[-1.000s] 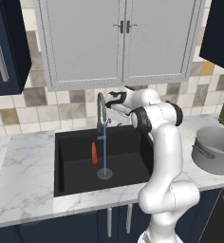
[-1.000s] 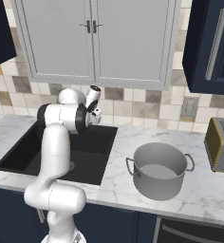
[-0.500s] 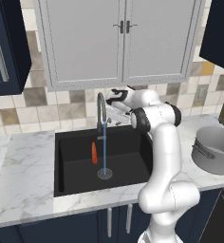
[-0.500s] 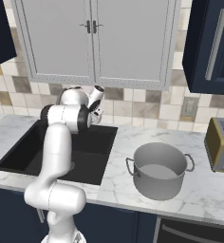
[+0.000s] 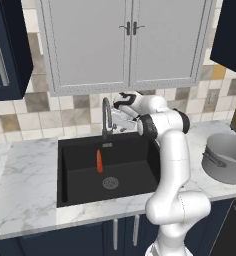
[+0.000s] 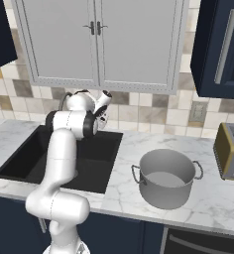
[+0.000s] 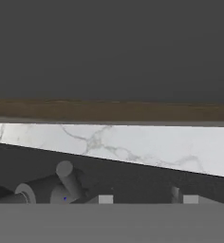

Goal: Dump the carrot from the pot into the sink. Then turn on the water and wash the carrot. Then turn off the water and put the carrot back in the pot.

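Observation:
The orange carrot [image 5: 99, 161] lies on the floor of the black sink [image 5: 75, 170], just up and left of the round drain [image 5: 110, 183]. No water stream falls from the arched grey faucet [image 5: 106, 116]. My gripper [image 5: 120, 121] hovers at the back of the sink, right beside the faucet's base. In the hand view my gripper [image 7: 147, 199] is open with nothing between its tips, and the faucet's grey lever [image 7: 67, 178] sits just left of the left fingertip [image 7: 105, 199]. The grey pot [image 6: 167, 177] stands upright on the counter right of the sink [image 6: 20, 163].
White marble counter [image 5: 25, 200] rims the basin on all sides. A toaster [image 6: 230, 151] stands at the far right past the pot. Wall cabinets [image 5: 130, 45] hang above the tiled backsplash, well over the hand.
The water stream that ran from the faucet to the drain has stopped. My jaws have narrowed a little and the hand has shifted slightly by the faucet base.

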You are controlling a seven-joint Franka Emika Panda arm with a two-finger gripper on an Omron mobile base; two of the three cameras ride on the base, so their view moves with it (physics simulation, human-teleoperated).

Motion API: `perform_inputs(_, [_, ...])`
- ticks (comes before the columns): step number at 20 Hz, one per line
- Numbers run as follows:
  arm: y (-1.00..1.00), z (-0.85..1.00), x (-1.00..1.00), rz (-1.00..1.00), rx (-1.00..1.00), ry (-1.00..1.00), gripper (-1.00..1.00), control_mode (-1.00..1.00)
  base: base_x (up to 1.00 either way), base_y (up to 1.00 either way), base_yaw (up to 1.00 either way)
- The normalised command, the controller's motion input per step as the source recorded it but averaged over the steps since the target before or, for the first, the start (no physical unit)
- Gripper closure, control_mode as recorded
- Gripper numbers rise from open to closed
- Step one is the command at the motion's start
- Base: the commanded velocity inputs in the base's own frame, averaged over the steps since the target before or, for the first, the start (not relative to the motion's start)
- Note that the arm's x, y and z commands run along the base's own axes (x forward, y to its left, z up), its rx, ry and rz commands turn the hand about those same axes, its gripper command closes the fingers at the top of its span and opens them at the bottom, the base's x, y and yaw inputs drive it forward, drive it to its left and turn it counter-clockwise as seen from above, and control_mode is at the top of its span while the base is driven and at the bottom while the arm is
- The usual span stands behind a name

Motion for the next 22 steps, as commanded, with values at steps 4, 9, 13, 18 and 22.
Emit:
perform_inputs(4, [0.77, 0.0, 0.09, 0.15, 0.09, 0.0, -1.0, -1.0, 0.0, 0.0, 0.0])
perform_inputs(9, [0.78, 0.0, 0.08, 0.15, 0.08, 0.0, -1.0, -1.0, 0.0, 0.0, 0.0])
perform_inputs(13, [0.69, 0.03, 0.02, 0.13, 0.06, 0.0, -1.0, -1.0, 0.0, 0.0, 0.0])
perform_inputs(18, [0.37, 0.12, -0.02, 0.08, 0.03, 0.0, -1.0, -1.0, 0.0, 0.0, 0.0])
perform_inputs(22, [-0.09, 0.36, -0.75, 0.0, 0.0, -0.02, -1.0, -1.0, 0.0, 0.0, 0.0])
